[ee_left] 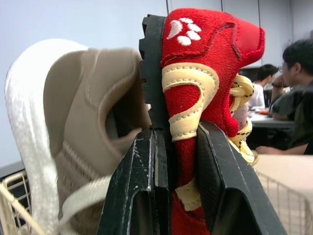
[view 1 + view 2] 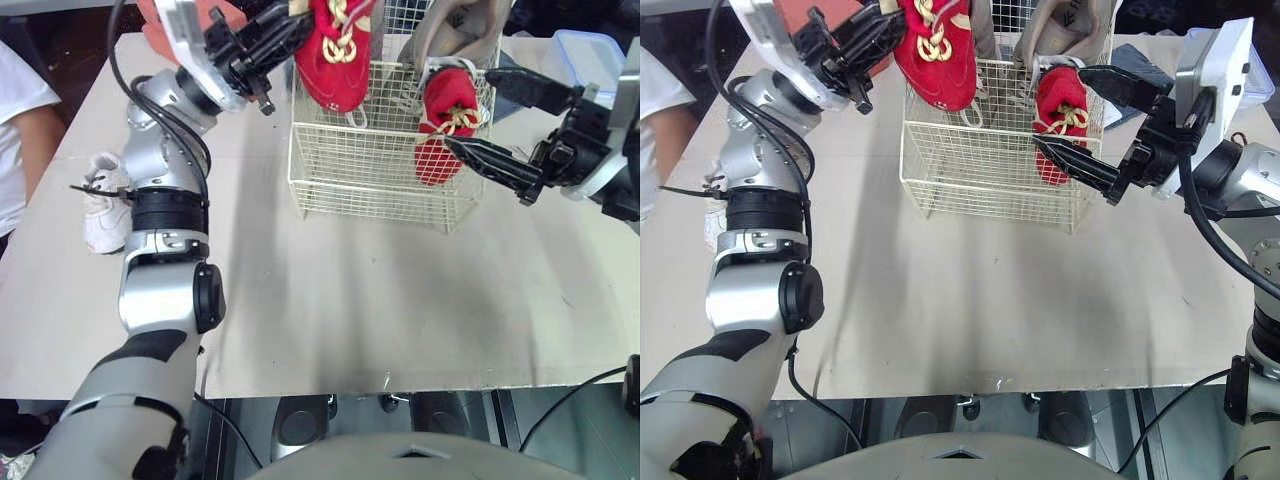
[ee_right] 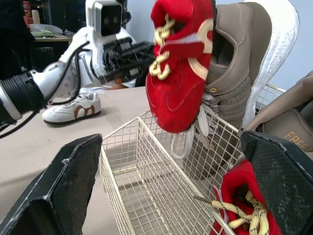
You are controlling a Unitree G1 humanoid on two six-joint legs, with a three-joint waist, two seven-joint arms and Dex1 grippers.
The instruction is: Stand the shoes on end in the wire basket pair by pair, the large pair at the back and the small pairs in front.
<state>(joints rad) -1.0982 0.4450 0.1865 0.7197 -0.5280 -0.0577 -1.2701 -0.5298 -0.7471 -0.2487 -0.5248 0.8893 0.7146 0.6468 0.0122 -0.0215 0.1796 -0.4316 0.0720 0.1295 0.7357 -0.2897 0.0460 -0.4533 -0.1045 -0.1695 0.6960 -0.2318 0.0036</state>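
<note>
Left gripper (image 1: pixel 178 129) clamps a red shoe (image 2: pixel 335 50) above the wire basket (image 2: pixel 370 170); right gripper (image 2: pixel 468 108) spreads wide beside the other red shoe (image 2: pixel 1060 120).

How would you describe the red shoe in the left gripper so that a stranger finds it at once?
A wire basket stands on the pale table. Over its left part hangs a red shoe with cream laces, toe down, clamped by the left gripper. The other red shoe stands inside the basket on the right; only this one is in the air.
</note>
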